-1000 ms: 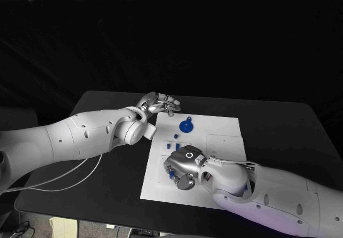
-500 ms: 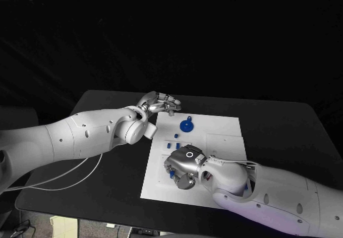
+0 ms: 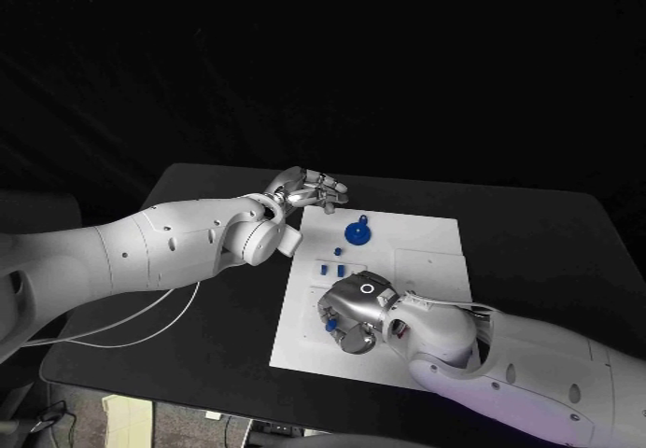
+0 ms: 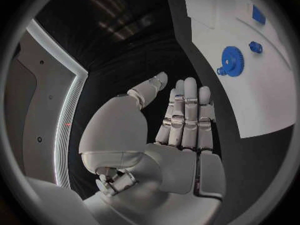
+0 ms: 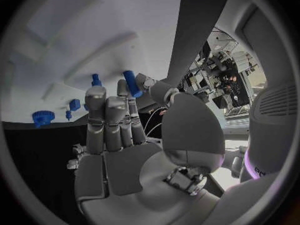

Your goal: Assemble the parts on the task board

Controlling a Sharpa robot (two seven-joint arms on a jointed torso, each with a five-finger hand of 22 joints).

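Note:
The white task board [image 3: 404, 308] lies in the middle of the black table. A blue gear [image 3: 357, 233] sits near its far end, with small blue pegs [image 3: 332, 270] just nearer. My right hand [image 3: 356, 314] hovers low over the board's near-left part. In the right wrist view it pinches a blue peg [image 5: 132, 83] between thumb and fingertip, and a second blue peg [image 5: 96, 80] stands on the board [image 5: 75, 35] just beyond the fingers. My left hand [image 3: 308, 191] hangs over the board's far-left corner, fingers stretched out [image 4: 187, 115] and holding nothing. The gear [image 4: 231, 61] lies to its right.
Black table top [image 3: 539, 233] surrounds the board on all sides. A white cable [image 3: 134, 331] trails from the left arm over the table's left side. My left forearm [image 3: 175, 247] spans the table's left half.
The whole picture has shifted slightly, so the camera moved. Relative to the board, both hands stay about where they were.

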